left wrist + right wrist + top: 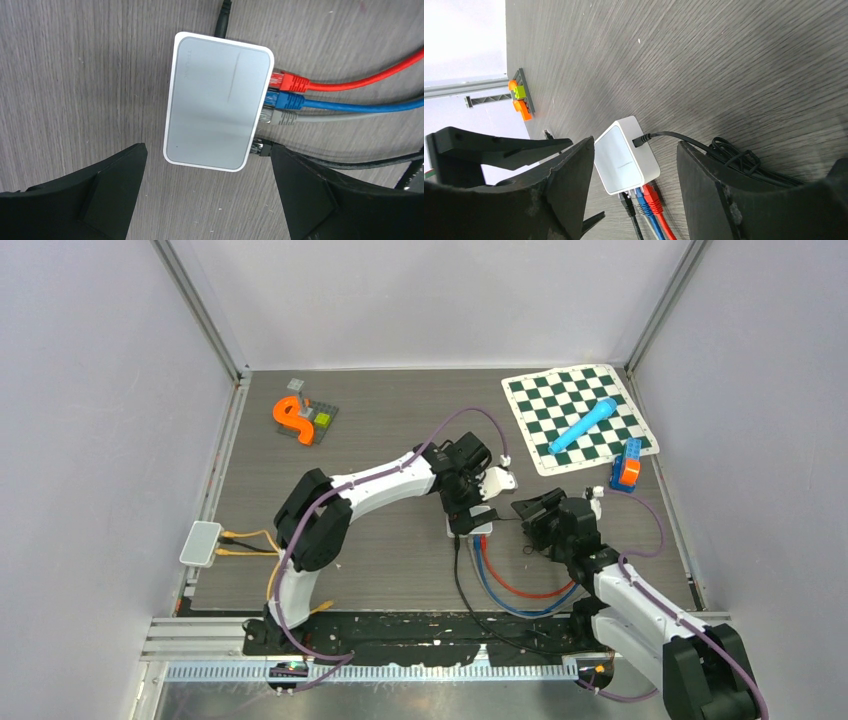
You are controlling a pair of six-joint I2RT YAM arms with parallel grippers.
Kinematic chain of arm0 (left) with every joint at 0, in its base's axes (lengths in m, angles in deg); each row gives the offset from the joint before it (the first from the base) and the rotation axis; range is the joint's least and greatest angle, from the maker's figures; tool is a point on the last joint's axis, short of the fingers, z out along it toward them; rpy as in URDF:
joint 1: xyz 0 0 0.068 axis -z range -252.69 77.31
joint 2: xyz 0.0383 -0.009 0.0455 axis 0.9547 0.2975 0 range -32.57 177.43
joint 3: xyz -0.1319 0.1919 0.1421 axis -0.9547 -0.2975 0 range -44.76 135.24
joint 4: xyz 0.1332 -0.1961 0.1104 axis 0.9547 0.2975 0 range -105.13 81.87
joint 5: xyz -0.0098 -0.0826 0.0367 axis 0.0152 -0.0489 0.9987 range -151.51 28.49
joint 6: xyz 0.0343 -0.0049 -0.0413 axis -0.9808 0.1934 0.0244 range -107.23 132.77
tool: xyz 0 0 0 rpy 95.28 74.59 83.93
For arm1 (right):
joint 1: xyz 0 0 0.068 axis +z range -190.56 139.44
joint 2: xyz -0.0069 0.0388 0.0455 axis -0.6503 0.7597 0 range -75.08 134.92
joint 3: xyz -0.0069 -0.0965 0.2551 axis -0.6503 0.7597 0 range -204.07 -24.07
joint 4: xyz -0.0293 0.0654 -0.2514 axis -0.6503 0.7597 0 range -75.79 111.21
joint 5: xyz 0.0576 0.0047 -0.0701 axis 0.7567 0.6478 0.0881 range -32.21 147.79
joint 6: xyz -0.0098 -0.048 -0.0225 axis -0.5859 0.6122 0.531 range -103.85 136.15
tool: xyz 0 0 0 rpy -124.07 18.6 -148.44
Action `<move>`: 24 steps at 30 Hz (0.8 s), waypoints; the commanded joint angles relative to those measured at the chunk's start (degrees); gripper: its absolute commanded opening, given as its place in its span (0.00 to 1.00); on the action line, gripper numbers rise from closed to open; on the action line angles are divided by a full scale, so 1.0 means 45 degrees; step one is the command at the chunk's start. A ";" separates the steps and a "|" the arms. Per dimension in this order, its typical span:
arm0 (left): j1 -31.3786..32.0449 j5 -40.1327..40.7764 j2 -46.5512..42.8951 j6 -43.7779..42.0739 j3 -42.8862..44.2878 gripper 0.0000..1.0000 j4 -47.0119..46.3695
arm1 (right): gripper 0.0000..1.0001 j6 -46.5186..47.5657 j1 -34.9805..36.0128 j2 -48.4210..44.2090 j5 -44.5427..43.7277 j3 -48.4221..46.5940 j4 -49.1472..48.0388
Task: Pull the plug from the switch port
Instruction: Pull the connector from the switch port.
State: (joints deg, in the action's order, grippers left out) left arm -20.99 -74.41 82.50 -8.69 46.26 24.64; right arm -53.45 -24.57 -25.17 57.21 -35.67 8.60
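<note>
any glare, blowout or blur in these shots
left wrist: sharp, a soft sheen on the switch, black fingers lose detail; right wrist: wall blown out to white, switch still crisp; top external: even light, only soft shadows, no glare

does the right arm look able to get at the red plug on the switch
Probably yes: the red plug sticks out of the switch uncovered, and the left fingers sit near the black plug instead.
</note>
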 commanded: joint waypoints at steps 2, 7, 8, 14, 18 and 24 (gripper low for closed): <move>0.0054 0.0793 0.0570 -0.0106 0.0689 0.99 0.0540 | 0.67 -0.0254 -0.0071 -0.0127 -0.0694 0.0040 0.0113; 0.0054 0.1021 0.0682 -0.0296 0.0700 0.99 0.0450 | 0.66 -0.0195 -0.0078 0.0173 -0.0400 -0.0008 -0.0022; 0.0054 0.1014 0.0731 -0.0321 0.0753 0.99 0.0483 | 0.66 -0.0186 -0.0087 0.0205 -0.0370 -0.0015 -0.0023; 0.0073 0.1347 0.0088 -0.0188 0.0430 1.00 0.0056 | 0.66 0.0049 -0.0081 0.0420 -0.0111 -0.0084 -0.0068; 0.0073 0.2102 -0.1976 0.0384 -0.1199 1.00 -0.1807 | 0.71 0.0558 -0.0087 0.0064 -0.0283 -0.0355 0.0102; -0.0127 0.3926 -0.4784 0.1848 -0.3361 1.00 -0.5244 | 0.93 0.1897 -0.0092 -0.1347 -0.0844 -0.0497 0.0253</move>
State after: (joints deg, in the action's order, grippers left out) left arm -20.93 -62.85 70.52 -5.58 34.81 15.92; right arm -49.87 -24.66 -26.64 56.60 -35.71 9.91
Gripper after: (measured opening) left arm 0.994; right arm 0.876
